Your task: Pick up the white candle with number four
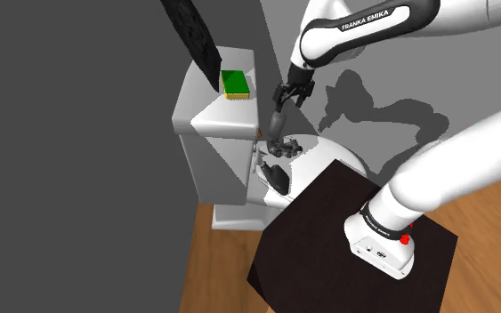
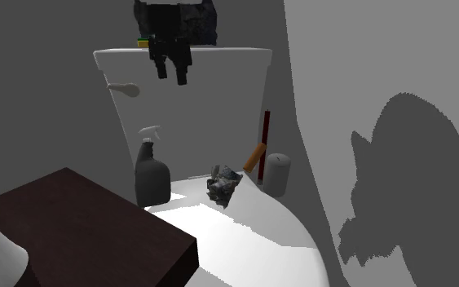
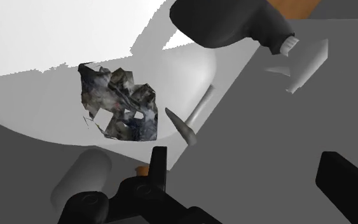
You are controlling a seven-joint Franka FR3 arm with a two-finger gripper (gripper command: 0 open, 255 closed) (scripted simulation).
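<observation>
In the second exterior view, the upright candle (image 2: 278, 174) is seen at four o'clock from the open end effector (image 2: 171, 78).

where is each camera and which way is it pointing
Shoulder: high beside the stand, looking down on the toilet; arm and gripper show.
Second exterior: low before the toilet, facing its tank; gripper hangs at top.
Wrist: on the hand, looking down at the lid; open fingers show.
Shared: lump and spray bottle, in the last two.
</observation>
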